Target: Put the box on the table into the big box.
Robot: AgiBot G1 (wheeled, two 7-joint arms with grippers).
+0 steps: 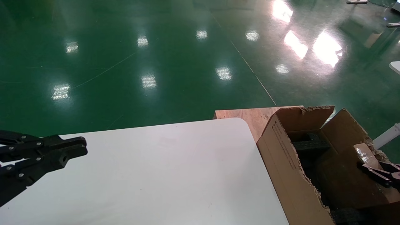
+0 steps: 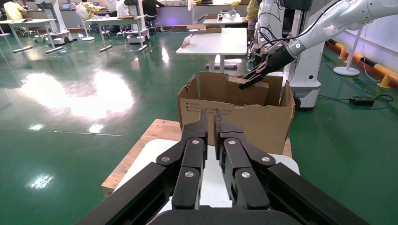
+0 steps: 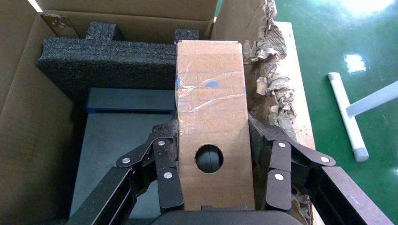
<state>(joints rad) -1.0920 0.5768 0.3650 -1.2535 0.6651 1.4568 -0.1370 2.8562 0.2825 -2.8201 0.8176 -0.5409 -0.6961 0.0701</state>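
Visibility is limited in the head view: the right end effector (image 1: 376, 175) is cut off at the frame edge, and the box (image 1: 365, 156) it carries shows on both sides of the fingers. The floor of the big box (image 1: 282, 156) is in shadow there. The left end effector (image 1: 67, 150) is also cut off at the frame's left side.

Surroundings: the white surface (image 1: 162, 175) has a rounded corner next to the big box, and a plywood board (image 1: 250, 115) lies beyond that corner, partly under the carton. Black foam blocks (image 3: 108, 56) line the far inner wall of the big box (image 3: 28, 122), with a dark flat panel (image 3: 112, 154) below them. A ragged torn edge (image 3: 272, 89) runs just beside the box.

Position: the right end effector (image 3: 216, 183) is clamped on the box (image 3: 210, 93), one finger on each long side, near the end with the round hole (image 3: 209, 158). The box is inside the opening of the big box, held above the dark panel; clear tape crosses its broad face.

The left end effector (image 2: 210, 124) hangs over the surface (image 2: 211, 183) with fingers together, well apart from the big box (image 2: 234, 115).
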